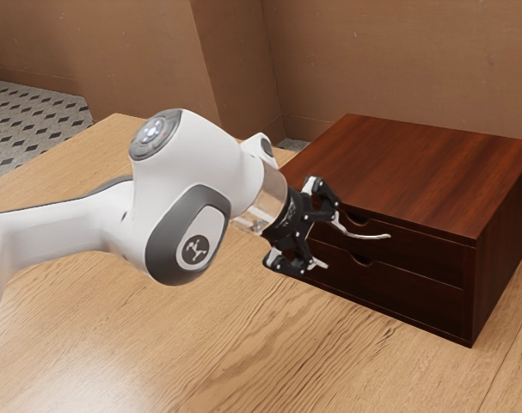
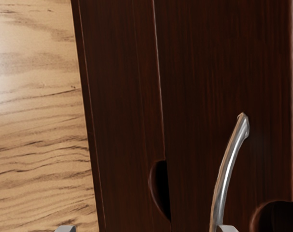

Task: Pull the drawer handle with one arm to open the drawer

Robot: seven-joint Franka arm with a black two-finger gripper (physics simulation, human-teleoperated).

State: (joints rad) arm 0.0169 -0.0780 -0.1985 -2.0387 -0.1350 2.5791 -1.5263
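A dark wooden cabinet point(image 1: 424, 163) with two drawers stands on the table at the exterior view's right. The upper drawer point(image 1: 415, 245) carries a curved silver handle point(image 1: 368, 232); its front lies level with the lower drawer point(image 1: 389, 288). My black gripper point(image 1: 314, 231) is at the cabinet's front, by the handle's near end, open with its fingers spread one above the other. In the wrist view the handle point(image 2: 228, 169) runs down to just beside one fingertip point(image 2: 227, 228). The other fingertip point(image 2: 64, 228) is far off, over the table edge of the cabinet front.
The light wooden table point(image 1: 243, 344) stretches wide in front of the cabinet and to the exterior view's left. Brown walls stand behind, and a tiled floor point(image 1: 24, 116) shows at the far left. My white arm point(image 1: 157, 206) crosses the view's left half.
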